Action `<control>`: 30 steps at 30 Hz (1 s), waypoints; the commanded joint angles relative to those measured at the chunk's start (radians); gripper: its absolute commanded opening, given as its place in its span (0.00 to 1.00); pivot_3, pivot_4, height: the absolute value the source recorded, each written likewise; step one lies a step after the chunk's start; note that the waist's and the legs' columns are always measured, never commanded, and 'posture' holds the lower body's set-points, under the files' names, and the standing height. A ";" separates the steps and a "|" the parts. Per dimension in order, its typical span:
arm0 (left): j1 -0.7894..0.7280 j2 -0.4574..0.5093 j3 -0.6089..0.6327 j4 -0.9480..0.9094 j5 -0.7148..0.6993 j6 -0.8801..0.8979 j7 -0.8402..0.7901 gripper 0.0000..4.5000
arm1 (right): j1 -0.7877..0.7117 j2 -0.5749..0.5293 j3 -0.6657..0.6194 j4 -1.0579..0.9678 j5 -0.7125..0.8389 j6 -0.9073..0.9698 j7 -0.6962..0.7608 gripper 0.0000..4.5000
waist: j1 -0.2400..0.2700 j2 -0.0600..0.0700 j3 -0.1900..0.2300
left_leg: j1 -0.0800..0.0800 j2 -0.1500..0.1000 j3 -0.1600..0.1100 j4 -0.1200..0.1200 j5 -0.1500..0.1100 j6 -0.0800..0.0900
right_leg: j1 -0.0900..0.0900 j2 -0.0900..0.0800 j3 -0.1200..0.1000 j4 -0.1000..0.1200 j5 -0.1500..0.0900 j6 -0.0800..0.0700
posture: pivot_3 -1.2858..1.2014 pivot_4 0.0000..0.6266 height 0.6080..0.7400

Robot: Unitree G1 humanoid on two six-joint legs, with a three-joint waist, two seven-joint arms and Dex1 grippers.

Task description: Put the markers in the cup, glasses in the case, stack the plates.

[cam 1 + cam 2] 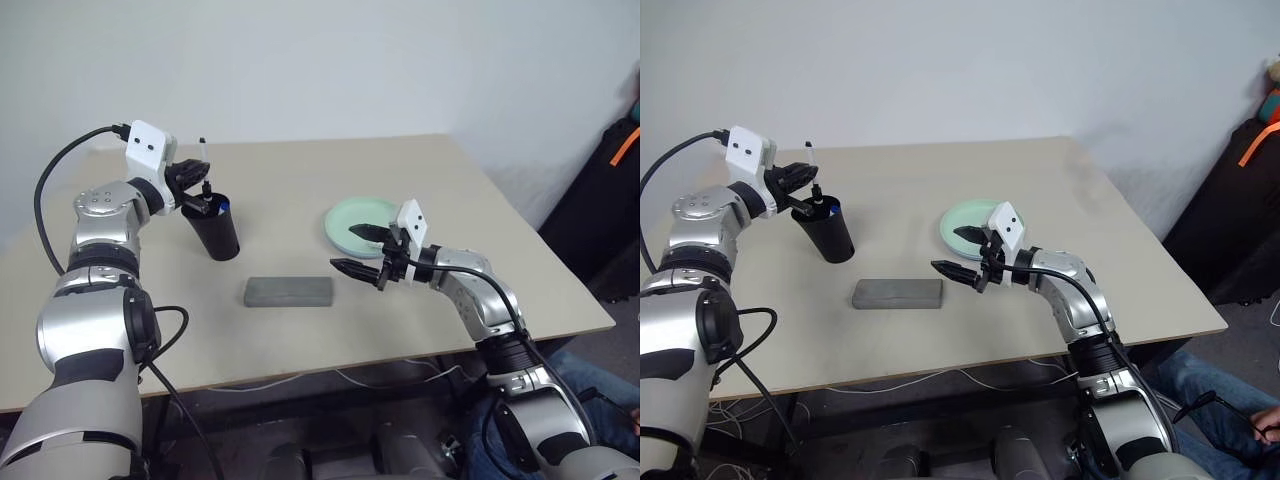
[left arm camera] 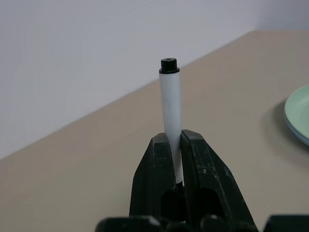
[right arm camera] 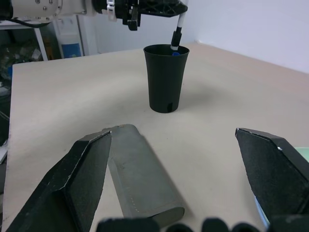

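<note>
Markers: one white-barrelled marker (image 2: 171,108) is clamped upright between the fingers of the left gripper (image 1: 196,185), its lower, dark-capped end at the mouth of the black cup (image 1: 214,229). A blue cap (image 1: 224,206) shows just inside the cup's rim. The cup stands upright on the tan table (image 1: 300,180), near its left side. A closed grey case (image 1: 288,291) lies flat on the table, nearer the front edge, between the cup and the right gripper (image 1: 362,250). The right gripper hangs above the table with its jaws spread wide, gripping nothing, pointing toward the case. Just behind it a mint green plate (image 1: 352,217) rests on the table; whether a second plate lies beneath cannot be told.
</note>
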State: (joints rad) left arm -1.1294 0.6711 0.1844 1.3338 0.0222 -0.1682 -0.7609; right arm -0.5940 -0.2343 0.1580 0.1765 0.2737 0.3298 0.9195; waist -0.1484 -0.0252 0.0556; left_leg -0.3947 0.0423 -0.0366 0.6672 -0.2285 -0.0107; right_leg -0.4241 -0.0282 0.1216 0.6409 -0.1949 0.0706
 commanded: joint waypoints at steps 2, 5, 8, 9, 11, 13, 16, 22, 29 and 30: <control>-0.008 -0.005 0.022 -0.013 -0.020 0.006 0.027 0.12 | -0.032 -0.011 -0.019 -0.041 0.019 -0.005 0.002 0.99 | 0.000 0.000 0.000 | 0.000 0.000 0.000 0.000 0.000 0.000 | 0.000 0.000 0.000 0.000 0.000 0.000 | 0.52 0.00 1.00; -0.004 -0.012 0.031 -0.012 -0.029 0.014 0.029 0.31 | -0.032 -0.011 -0.017 -0.040 0.018 -0.006 0.002 0.99 | 0.000 0.000 0.000 | 0.000 0.000 0.000 0.000 0.000 0.000 | 0.000 0.000 0.000 0.000 0.000 0.000 | 0.52 0.00 1.00; -0.003 -0.018 0.039 -0.013 -0.032 0.018 0.018 0.54 | -0.032 -0.012 -0.016 -0.038 0.018 -0.007 0.001 0.99 | 0.000 0.000 0.000 | 0.000 0.000 0.000 0.000 0.000 0.000 | 0.000 0.000 0.000 0.000 0.000 0.000 | 0.52 0.00 1.00; -0.003 -0.020 0.041 -0.014 -0.031 0.018 0.014 0.61 | -0.031 -0.012 -0.016 -0.038 0.018 -0.008 0.000 0.99 | 0.000 0.000 0.000 | 0.000 0.000 0.000 0.000 0.000 0.000 | 0.000 0.000 0.000 0.000 0.000 0.000 | 0.52 0.00 1.00; -0.004 -0.021 0.043 -0.015 -0.031 0.018 0.011 0.61 | -0.031 -0.011 -0.015 -0.036 0.017 -0.009 0.000 0.99 | 0.000 0.000 0.000 | 0.000 0.000 0.000 0.000 0.000 0.000 | 0.000 0.000 0.000 0.000 0.000 0.000 | 0.52 0.00 1.00; -0.006 -0.021 0.045 -0.016 -0.031 0.019 0.011 0.61 | -0.029 -0.010 -0.015 -0.036 0.016 -0.010 -0.002 0.99 | 0.000 0.000 0.000 | 0.000 0.000 0.000 0.000 0.000 0.000 | 0.000 0.000 0.000 0.000 0.000 0.000 | 0.52 0.00 1.00; -0.013 -0.021 0.057 -0.018 -0.047 0.025 0.009 0.61 | -0.029 -0.008 -0.014 -0.035 0.015 -0.011 -0.004 0.99 | 0.000 0.000 0.000 | 0.000 0.000 0.000 0.000 0.000 0.000 | 0.000 0.000 0.000 0.000 0.000 0.000 | 0.52 0.00 1.00; -0.029 -0.009 0.099 -0.043 -0.105 0.027 -0.058 0.61 | -0.030 -0.002 -0.014 -0.033 0.017 -0.012 -0.008 0.99 | 0.000 0.000 0.000 | 0.000 0.000 0.000 0.000 0.000 0.000 | 0.000 0.000 0.000 0.000 0.000 0.000 | 0.52 0.00 1.00; -0.021 0.007 0.109 -0.153 -0.198 0.118 -0.347 0.61 | -0.023 0.002 -0.011 -0.032 0.017 -0.012 -0.007 0.99 | -0.001 0.000 0.000 | 0.000 0.000 0.000 0.000 0.000 0.000 | 0.000 0.000 0.000 -0.001 0.000 0.000 | 0.52 0.00 1.00; -0.009 0.010 0.100 -0.183 -0.203 0.141 -0.387 0.61 | -0.022 0.003 -0.010 -0.031 0.016 -0.012 -0.007 0.99 | -0.002 0.000 0.000 | 0.000 0.000 0.000 0.000 0.000 0.000 | 0.000 0.000 0.000 -0.001 0.000 0.000 | 0.52 0.00 1.00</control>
State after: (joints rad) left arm -1.1182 0.6606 0.2895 1.2192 -0.1523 -0.0497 -1.0887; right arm -0.5939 -0.2320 0.1602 0.1766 0.2737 0.3296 0.9129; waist -0.1509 -0.0252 0.0556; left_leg -0.3950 0.0424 -0.0365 0.6669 -0.2286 -0.0108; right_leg -0.4242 -0.0283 0.1217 0.6404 -0.1949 0.0705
